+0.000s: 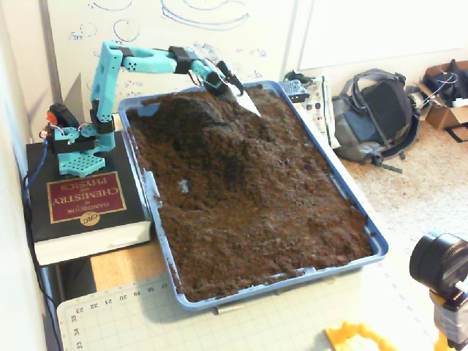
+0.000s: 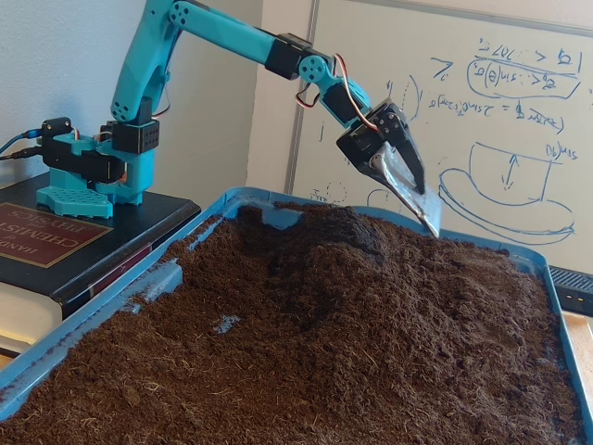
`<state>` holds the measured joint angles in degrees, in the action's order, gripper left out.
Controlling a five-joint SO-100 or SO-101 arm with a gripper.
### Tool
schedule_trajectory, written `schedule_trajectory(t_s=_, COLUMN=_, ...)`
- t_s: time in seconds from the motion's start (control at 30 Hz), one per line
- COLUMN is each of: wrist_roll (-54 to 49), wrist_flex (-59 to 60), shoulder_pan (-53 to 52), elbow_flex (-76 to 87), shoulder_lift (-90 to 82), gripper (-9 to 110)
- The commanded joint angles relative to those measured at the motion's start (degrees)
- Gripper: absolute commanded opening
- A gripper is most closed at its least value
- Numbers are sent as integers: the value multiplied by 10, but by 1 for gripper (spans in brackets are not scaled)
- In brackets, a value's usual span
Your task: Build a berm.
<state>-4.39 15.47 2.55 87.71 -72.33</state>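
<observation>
The berm (image 1: pixel 196 117) sits in the far corner of the blue tray (image 1: pixel 369 238), nearest the arm's base — a dark hump of loose soil with sloping sides, also plain in the lower fixed view (image 2: pixel 320 243). It reads as partly built: short and rounded rather than long, while the rest of the soil bed (image 1: pixel 263 212) lies low and roughly flat, so plenty of material seems left to heap up. The gripper (image 2: pixel 412 190) hangs clear above the mound's right flank, carrying a flat scoop-like blade that points down toward the soil; whether the fingers are apart or together I cannot tell. Room is tight behind, where the tray rim and whiteboard (image 2: pixel 500 102) stand close. Toward the camera the bed is open and unobstructed — the freer direction for dragging soil, I judge
</observation>
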Motion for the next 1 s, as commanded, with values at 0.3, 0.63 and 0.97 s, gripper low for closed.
schedule_trajectory(t_s=0.3, wrist_roll=-24, wrist_flex=-142, shoulder_pan=-49, elbow_flex=-216, shoulder_lift=202, gripper=0)
schedule_trajectory(t_s=0.63, wrist_roll=-22, wrist_flex=-141, shoulder_pan=-47, elbow_flex=-128, shoulder_lift=265, gripper=0)
schedule_trajectory(t_s=0.97, wrist_roll=-18, wrist_flex=-110, shoulder_pan=-47, elbow_flex=-15, shoulder_lift=221, gripper=0)
